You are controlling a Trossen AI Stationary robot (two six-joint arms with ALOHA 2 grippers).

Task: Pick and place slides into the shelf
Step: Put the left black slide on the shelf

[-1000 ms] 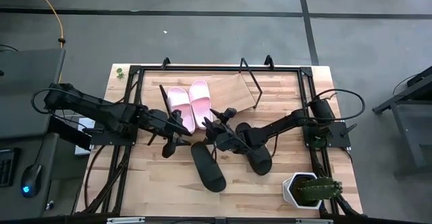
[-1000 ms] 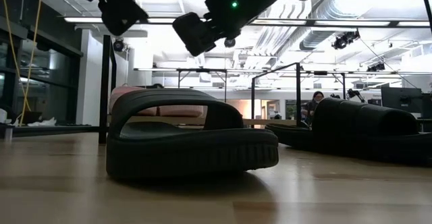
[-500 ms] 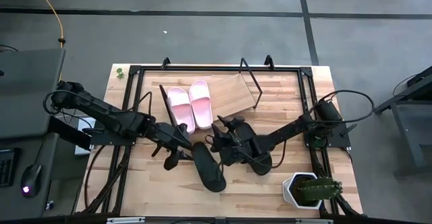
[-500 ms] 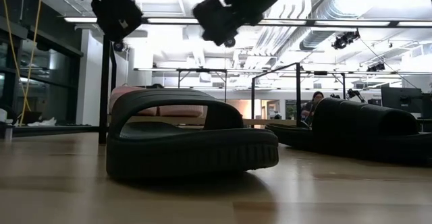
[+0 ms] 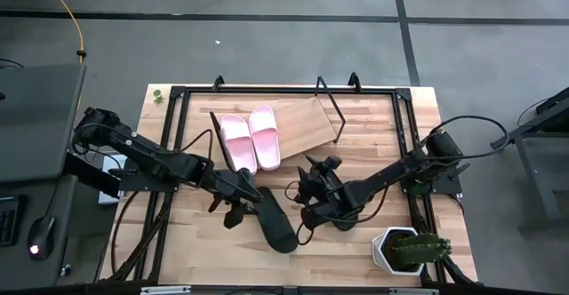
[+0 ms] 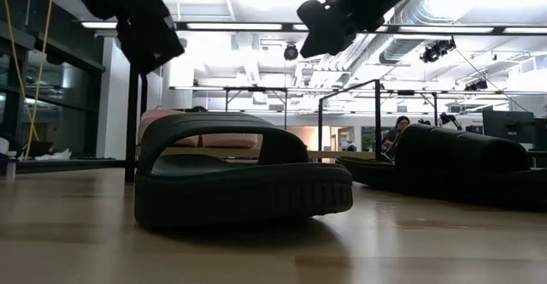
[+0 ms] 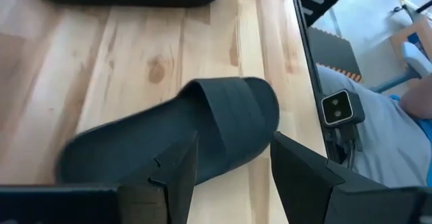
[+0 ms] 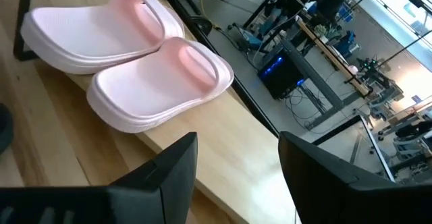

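1. From above I see the two pink slides (image 5: pixel 251 139) lying side by side on the left half of the shelf (image 5: pixel 307 123), whose right half is bare board. One black slide (image 5: pixel 276 223) lies on the table (image 5: pixel 373 126) near the middle front. The other black slide (image 5: pixel 342 208) sits just to its right, largely under the right arm. My left gripper (image 5: pixel 238 206) is over the table at the left end of the first black slide. My right gripper (image 5: pixel 311 197) is over the second black slide. A potted plant (image 5: pixel 411 249) stands at the near right corner.

2. In the low view the first black slide (image 6: pixel 242 174) fills the front, flat on the table, with the second black slide (image 6: pixel 457 166) farther back on the right. The pink slides (image 6: pixel 192 130) show behind it. Both arms hang above as dark shapes, clear of the slides.

3. In the left wrist view my left gripper (image 7: pixel 229 166) has its fingers (image 7: pixel 177 177) spread apart, holding nothing. The first black slide (image 7: pixel 182 133) lies on the table beyond them, its strap end in the gap between them.

4. In the right wrist view my right gripper (image 8: pixel 236 156) is also spread wide and empty. The two pink slides (image 8: pixel 128 55) lie ahead on the shelf, touching each other.
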